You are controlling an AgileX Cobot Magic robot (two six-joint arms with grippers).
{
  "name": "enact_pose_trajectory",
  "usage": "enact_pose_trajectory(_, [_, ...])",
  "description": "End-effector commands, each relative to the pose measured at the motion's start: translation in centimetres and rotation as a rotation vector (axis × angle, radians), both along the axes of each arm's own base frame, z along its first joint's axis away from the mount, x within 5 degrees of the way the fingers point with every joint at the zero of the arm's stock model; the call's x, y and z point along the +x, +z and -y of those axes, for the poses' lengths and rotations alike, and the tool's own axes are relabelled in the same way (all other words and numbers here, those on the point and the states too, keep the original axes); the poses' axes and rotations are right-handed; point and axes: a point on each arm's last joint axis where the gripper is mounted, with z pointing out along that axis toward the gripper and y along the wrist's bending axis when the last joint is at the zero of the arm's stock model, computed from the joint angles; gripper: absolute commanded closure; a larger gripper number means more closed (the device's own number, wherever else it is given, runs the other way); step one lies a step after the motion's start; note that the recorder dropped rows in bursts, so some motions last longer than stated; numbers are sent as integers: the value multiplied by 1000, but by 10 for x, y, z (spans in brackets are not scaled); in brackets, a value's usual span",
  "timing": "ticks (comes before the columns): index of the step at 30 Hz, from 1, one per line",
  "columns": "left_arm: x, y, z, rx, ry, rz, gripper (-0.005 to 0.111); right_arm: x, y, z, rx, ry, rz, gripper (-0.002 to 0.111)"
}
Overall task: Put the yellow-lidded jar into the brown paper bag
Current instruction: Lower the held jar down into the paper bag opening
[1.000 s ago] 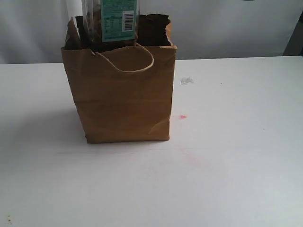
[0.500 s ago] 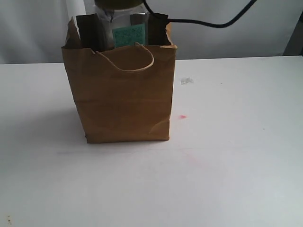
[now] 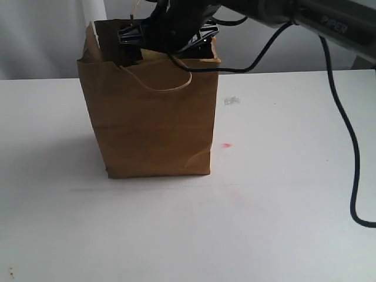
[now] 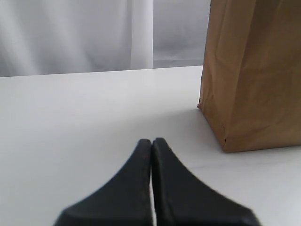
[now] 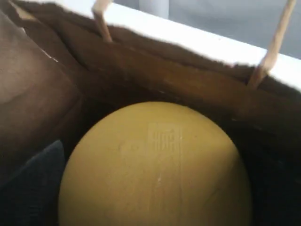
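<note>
White curtain backdrop (image 4: 70,37): pale folds and a plain grey wall behind the scene; nothing else of the room shows.
White surface (image 3: 294,223): matte and mostly bare around the bag.
Brown paper bag (image 3: 153,123): upright, left of centre in the exterior view, in the same spot as a second ago, with its front cord handle drooping over the creased face.
Right arm (image 3: 329,20): now reaches in from the upper right, where half a second ago only its black cable (image 3: 352,147) showed.
Right end effector (image 3: 164,41): down at the bag's torn mouth. The wrist view shows one dark finger (image 5: 33,188) beside the lid, but whether it is clenched on the jar or released cannot be told.
Yellow-lidded jar (image 5: 155,165): a second ago its labelled body stood above the rim and half a second ago only the upper part did. Now it is sunk inside, its lid below the paper walls in the right wrist view.
Meaning for the task: the jar looks essentially bagged. Letting go and lifting clear probably remain. Whether it rests on the bag's floor is hidden.
Left end effector (image 4: 151,146): clenched on nothing, low over the surface near the bag's side.
Marks: a grey scuff (image 3: 231,100) and a pink smudge (image 3: 227,145) just right of the bag.
</note>
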Motion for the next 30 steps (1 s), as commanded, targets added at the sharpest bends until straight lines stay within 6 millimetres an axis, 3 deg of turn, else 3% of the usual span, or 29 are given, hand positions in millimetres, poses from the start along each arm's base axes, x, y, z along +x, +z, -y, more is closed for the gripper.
enact_pose_trajectory(1, [0,1,1,-7,-7,9,106,3,-15,-1,-21,-4,-50,108])
enact_pose_trajectory(20, [0,1,1,-7,-7,9,106,14,-72,-8,-30,-2,-180,108])
enact_pose_trajectory(30, [0,1,1,-7,-7,9,106,14,-74,-9,-19,-5,-190,108])
